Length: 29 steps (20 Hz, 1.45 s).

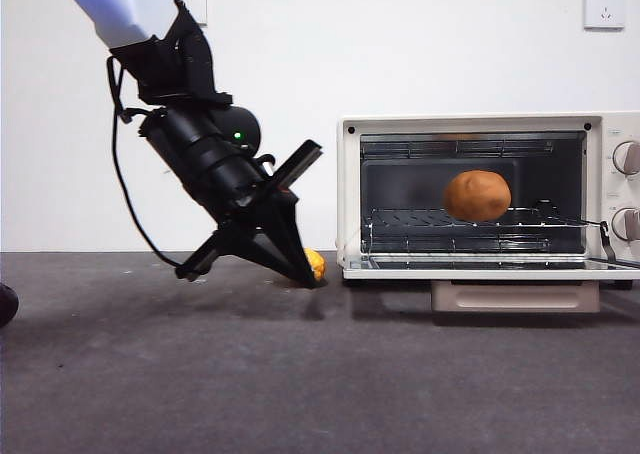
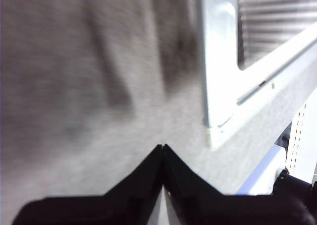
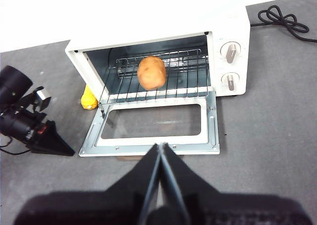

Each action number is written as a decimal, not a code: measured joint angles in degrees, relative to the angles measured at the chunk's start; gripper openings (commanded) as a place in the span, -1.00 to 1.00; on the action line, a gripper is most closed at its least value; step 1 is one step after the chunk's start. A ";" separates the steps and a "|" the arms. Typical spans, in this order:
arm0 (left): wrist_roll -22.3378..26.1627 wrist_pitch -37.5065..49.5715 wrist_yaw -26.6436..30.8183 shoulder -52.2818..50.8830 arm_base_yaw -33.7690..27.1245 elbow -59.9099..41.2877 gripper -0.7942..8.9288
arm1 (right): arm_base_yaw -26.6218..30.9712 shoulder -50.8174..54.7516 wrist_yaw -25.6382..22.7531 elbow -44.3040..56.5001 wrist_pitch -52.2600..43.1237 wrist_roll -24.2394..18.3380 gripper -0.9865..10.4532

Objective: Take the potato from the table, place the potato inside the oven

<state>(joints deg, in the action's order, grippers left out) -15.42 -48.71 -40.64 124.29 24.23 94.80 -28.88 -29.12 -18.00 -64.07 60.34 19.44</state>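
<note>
So the smooth orange-brown oval potato [image 1: 477, 195] is already sitting on the wire rack inside the cream-white boxy toaster oven [image 1: 350, 194], door dropped flat. Placing looks done to me. Left gripper [image 1: 262, 262] hangs low over the dark grey matte bench [image 1: 200, 374] beside the oven, pinched closed and empty. Right gripper [image 3: 160, 148] is closed too, facing the door. Next it's probably the left gripper moving in closer to the open door.

Plain white wall [image 1: 420, 44] with two sockets [image 1: 604, 7] behind.

light: bright, even | left wrist view: blurred | front, right: sharp
</note>
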 measured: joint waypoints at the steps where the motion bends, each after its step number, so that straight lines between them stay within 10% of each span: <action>1: -0.66 0.55 -0.02 0.00 0.35 0.00 -0.85 | 0.00 0.00 0.00 0.00 -0.02 0.00 -0.83; 29: -8.72 3.80 -2.01 1.88 3.56 0.00 -0.85 | 0.00 -0.02 0.02 0.00 3.08 0.00 -0.83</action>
<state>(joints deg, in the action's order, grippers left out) -24.14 -44.91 -42.65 126.17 27.79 94.80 -28.88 -29.15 -17.98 -64.07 63.42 19.44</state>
